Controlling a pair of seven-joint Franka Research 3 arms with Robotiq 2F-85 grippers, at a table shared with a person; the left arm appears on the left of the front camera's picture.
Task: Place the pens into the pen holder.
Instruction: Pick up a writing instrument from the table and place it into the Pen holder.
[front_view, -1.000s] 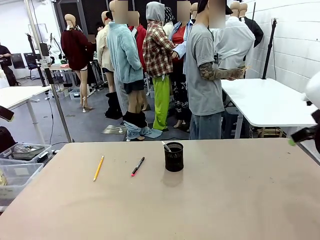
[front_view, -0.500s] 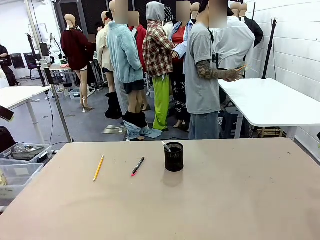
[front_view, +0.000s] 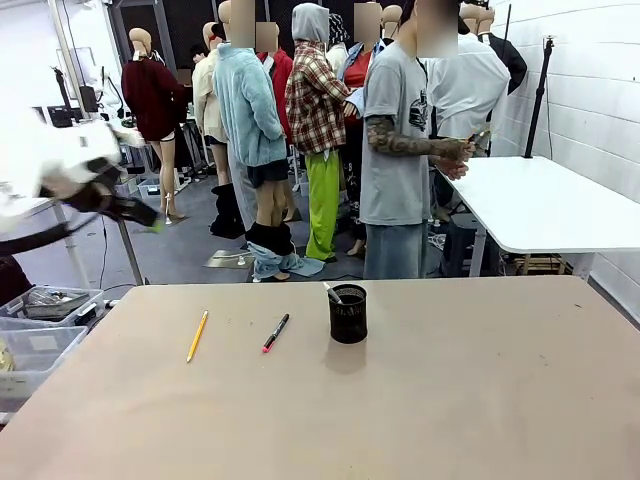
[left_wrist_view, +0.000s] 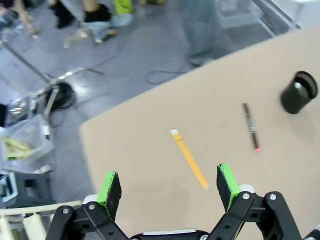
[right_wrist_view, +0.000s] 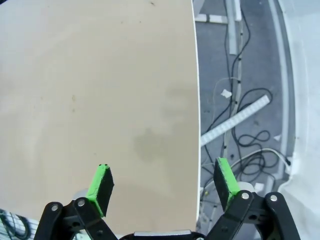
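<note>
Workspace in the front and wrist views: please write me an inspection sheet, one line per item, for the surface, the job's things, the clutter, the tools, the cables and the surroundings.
Surface: beige table, faint dark marks.
Job's things: yellow pencil and black pen lie apart on the table; third pen stands in the pen holder.
Clutter: plastic bins beside the table.
Tools: left tool open, high above the pencil; right tool open, above the table's edge; both hold nothing.
Cables: cables on the floor.
Surroundings: person beyond the far side; white table behind.
</note>
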